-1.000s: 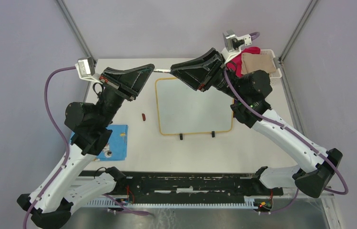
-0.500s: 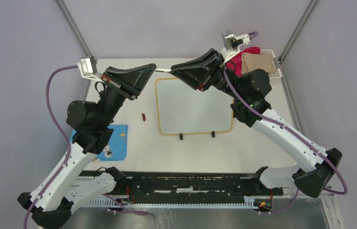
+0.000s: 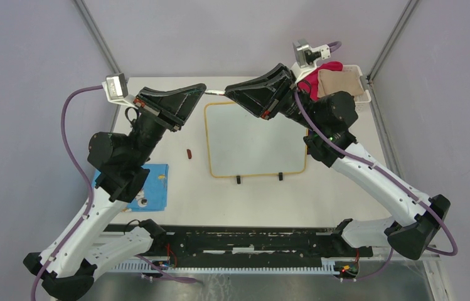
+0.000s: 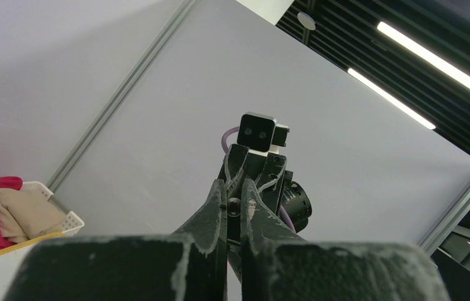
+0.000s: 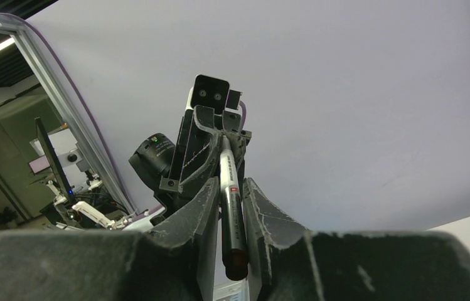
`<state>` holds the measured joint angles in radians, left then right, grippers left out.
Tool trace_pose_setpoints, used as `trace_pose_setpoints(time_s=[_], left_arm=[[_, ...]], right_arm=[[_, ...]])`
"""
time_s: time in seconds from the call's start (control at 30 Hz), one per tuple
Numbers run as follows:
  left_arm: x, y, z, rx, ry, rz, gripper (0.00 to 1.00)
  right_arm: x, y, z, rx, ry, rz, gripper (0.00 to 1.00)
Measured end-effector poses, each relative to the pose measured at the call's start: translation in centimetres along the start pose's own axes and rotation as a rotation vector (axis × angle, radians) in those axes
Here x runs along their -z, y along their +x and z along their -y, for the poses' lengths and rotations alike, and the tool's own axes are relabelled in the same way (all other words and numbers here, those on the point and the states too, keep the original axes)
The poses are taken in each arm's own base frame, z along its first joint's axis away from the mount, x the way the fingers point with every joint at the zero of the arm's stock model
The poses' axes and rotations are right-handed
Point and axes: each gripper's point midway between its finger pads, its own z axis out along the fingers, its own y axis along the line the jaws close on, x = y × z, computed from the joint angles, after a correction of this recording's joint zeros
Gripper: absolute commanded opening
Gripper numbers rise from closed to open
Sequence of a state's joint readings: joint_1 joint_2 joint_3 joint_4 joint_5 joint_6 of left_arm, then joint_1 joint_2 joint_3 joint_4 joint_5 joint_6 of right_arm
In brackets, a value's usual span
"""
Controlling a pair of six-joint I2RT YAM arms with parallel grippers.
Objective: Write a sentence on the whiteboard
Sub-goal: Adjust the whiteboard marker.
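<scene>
From above: small glossy white whiteboard with thin yellow-orange frame, flat at the middle of the white table, black feet toward the arm bases. Over its far edge, left gripper and right gripper tip to tip, thin grey marker bridging them.

Left wrist: left fingers pinched almost together on the marker's end.

Right wrist: right fingers clamped on the marker, red label and black end nearest.

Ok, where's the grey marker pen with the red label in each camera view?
Top external: the grey marker pen spans left gripper to right gripper, beyond the yellow-framed whiteboard.
Left wrist: only its round end, between the fingers.
Right wrist: centre, clamped.
Shared: white basket of red and beige cloths, top and left wrist only.
</scene>
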<state>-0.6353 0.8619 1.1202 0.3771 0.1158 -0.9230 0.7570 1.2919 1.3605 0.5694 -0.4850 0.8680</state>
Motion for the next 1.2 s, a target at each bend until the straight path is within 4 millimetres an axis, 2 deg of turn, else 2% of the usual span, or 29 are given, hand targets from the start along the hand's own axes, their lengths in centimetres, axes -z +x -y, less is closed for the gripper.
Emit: trace_pose_setpoints(time_s=[0.27,0.5,0.57,0.63,0.67,0.73,0.83,0.97,1.13,1.2], left_arm=[[0.0,-0.1,0.2,0.001,0.009,0.002,0.02],[0.0,-0.1,0.4,0.0,0.018,0.0,0.04],[0.0,0.0,0.5,0.0,0.02,-0.002,0.26],[0.0,0.0,0.5,-0.001,0.02,-0.005,0.6],[0.1,0.1,0.3,-0.009,0.017,-0.007,0.73],[0.2,0.3,-0.1,-0.021,-0.002,-0.015,0.88],[0.7,0.4,-0.9,-0.046,-0.047,-0.027,0.96],[2.6,-0.2,-1.4,-0.128,-0.116,-0.032,0.97],[7.5,-2.9,-1.3,-0.332,-0.22,0.01,0.98],[9.5,-4.0,-1.5,-0.415,-0.263,0.033,0.98]], right_arm=[[0.0,-0.2,-0.3,-0.002,-0.014,0.008,0.15],[0.0,-0.2,-0.5,-0.007,-0.021,0.007,0.0],[0.0,-0.2,-0.5,-0.006,-0.022,0.006,0.0],[0.1,-0.2,-0.6,0.001,-0.023,0.005,0.0],[0.2,-0.2,-0.5,0.012,-0.018,0.005,0.0],[0.6,-0.2,-0.5,0.042,0.002,0.001,0.0],[1.6,-0.9,-0.1,0.118,0.075,0.009,0.0],[4.4,-3.0,0.2,0.267,0.229,0.039,0.0],[8.4,-5.6,1.5,0.458,0.454,0.062,0.0],[9.8,-5.8,2.6,0.509,0.543,0.048,0.0]])
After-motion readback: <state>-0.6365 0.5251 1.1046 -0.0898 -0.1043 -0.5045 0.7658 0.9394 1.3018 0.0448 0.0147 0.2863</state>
